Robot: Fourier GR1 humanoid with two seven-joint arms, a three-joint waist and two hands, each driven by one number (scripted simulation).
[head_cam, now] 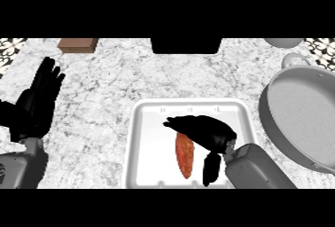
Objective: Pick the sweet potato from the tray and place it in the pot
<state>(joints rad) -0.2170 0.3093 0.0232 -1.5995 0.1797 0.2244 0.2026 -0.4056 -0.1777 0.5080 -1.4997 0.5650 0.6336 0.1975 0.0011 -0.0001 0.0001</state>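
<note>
The robot's right hand [204, 131] is curling its fingers over the top end of the long orange sweet potato [185, 157], which is lying in the white rectangular tray [145, 146]. The wide grey metal pot [307, 119] is sitting just to the right. The left hand [36, 106] is resting open at the left edge.

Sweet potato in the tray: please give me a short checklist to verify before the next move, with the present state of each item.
1. Sweet potato lies inside the white tray: ok.
2. Right hand is over the sweet potato's upper end: ok.
3. Fingers closed round the sweet potato: cannot tell, the hand hides that end.
4. Pot stands to the right of the tray, nothing seen inside: ok.
5. Left hand rests open at the left, away from the tray: ok.
</note>
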